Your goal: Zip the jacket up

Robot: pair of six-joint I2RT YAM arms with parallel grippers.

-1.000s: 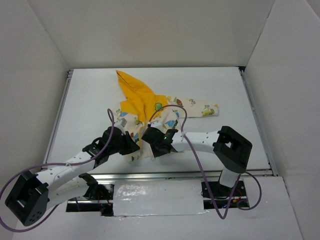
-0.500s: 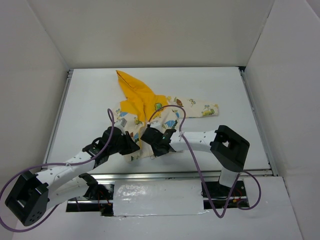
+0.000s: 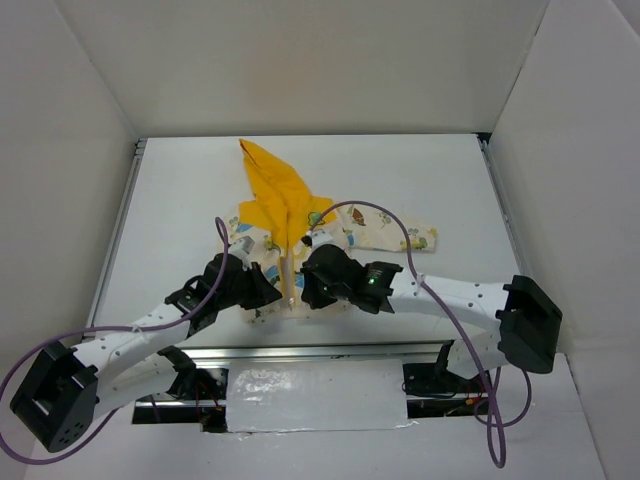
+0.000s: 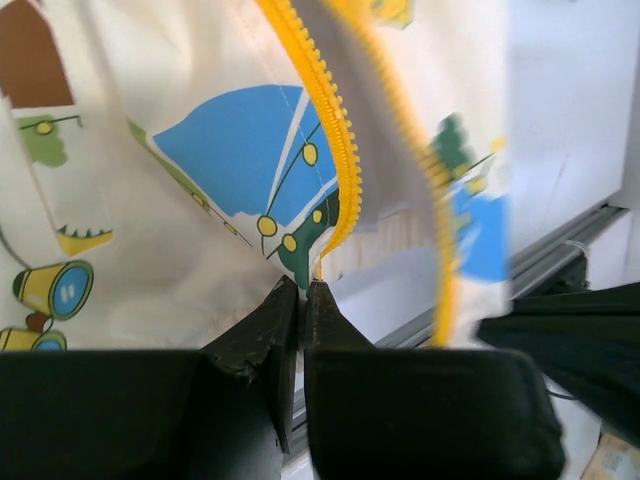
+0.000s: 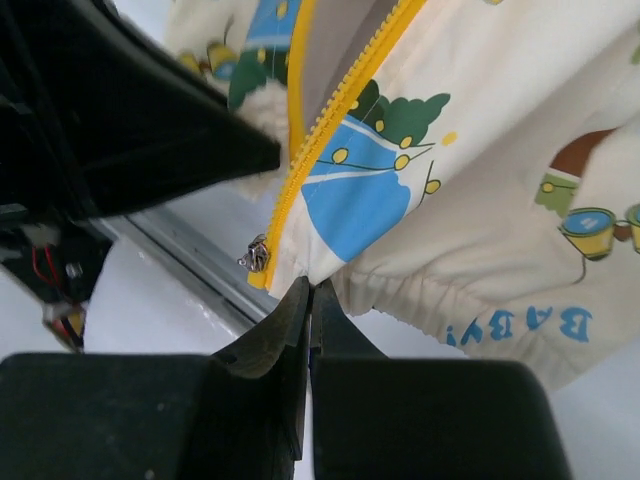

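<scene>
The jacket (image 3: 250, 232) lies front up on the white table, its yellow hood (image 3: 275, 185) pointing away from me and one sleeve (image 3: 400, 235) stretched to the right. Its front is parted at the bottom. My left gripper (image 3: 268, 292) is shut on the bottom hem of the left half (image 4: 150, 200), just below the end of the yellow zipper strip (image 4: 335, 140). My right gripper (image 3: 303, 292) is shut on the hem of the other half (image 5: 480, 200), right beside the small metal slider (image 5: 256, 255) at the foot of its zipper strip (image 5: 340, 110).
A metal rail (image 3: 380, 350) runs along the table's near edge, a little nearer to me than both grippers. White walls enclose the table on three sides. Purple cables (image 3: 370, 210) loop above the arms. The left arm's dark body (image 5: 130, 130) shows close by in the right wrist view.
My right gripper has closed on the jacket's hem, and its arm has swung out to the right. The jacket's lower front has drawn in and the hood has shifted slightly. The left arm has stayed put.
</scene>
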